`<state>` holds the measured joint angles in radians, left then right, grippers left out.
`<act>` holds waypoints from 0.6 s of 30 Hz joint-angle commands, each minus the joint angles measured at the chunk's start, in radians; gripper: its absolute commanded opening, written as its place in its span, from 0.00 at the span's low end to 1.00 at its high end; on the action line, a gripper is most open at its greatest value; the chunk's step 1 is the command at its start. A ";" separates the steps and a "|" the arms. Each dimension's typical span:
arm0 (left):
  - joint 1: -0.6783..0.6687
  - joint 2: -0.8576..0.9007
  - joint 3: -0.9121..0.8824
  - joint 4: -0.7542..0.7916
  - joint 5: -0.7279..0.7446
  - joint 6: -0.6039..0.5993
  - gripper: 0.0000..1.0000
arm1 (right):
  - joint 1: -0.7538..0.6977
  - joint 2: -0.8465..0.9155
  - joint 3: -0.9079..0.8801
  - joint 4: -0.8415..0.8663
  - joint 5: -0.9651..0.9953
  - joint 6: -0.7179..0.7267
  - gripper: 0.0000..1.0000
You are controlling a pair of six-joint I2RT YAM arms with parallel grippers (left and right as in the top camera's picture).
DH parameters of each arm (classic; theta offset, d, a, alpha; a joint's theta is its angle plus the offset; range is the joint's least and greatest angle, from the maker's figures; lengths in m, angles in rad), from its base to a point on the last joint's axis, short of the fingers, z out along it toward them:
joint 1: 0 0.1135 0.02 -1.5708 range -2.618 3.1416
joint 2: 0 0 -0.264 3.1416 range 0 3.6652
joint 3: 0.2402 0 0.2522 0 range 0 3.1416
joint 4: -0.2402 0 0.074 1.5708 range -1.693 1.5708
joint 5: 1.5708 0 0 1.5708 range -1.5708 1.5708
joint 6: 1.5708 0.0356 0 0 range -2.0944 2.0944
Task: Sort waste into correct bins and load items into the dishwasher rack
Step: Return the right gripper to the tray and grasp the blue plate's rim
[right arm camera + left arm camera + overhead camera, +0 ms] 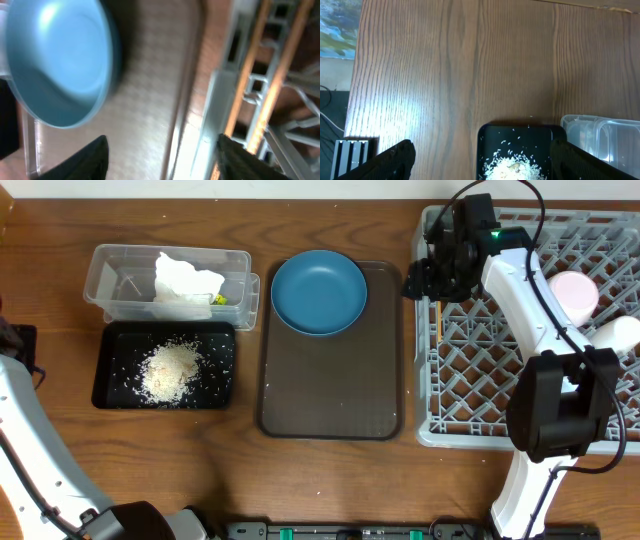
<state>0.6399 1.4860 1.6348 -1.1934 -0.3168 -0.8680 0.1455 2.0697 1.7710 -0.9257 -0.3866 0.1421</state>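
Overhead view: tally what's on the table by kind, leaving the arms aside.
Bins and trays: 3 (clear tub, black tray, brown tray)
Racks: 1 (grey rack)
Dishes: 3 (blue bowl, pale cup, white dish, partly hidden)
Utensils: 2 (chopsticks)
Waste: 3 (tissue, snack wrapper, rice scraps)
Total: 12

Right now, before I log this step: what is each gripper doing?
Left gripper: open, holding nothing.
Right gripper: open, holding nothing.
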 commanded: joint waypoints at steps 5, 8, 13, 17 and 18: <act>0.004 0.008 0.005 -0.003 -0.009 -0.009 0.89 | 0.165 -0.039 0.024 0.123 -0.011 0.093 0.93; 0.004 0.008 0.005 -0.003 -0.009 -0.009 0.89 | 0.239 -0.034 0.024 0.165 0.189 0.161 0.91; 0.004 0.008 0.005 -0.003 -0.009 -0.009 0.89 | 0.317 -0.034 0.024 0.193 0.336 0.195 0.89; 0.004 0.008 0.005 -0.003 -0.009 -0.009 0.89 | 0.325 -0.034 0.024 0.207 0.339 0.239 0.85; 0.004 0.008 0.005 -0.003 -0.009 -0.009 0.89 | 0.322 -0.032 0.024 0.207 0.354 0.250 0.83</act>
<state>0.6399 1.4860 1.6348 -1.1934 -0.3168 -0.8680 0.4755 2.0613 1.7744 -0.7212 -0.1108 0.3294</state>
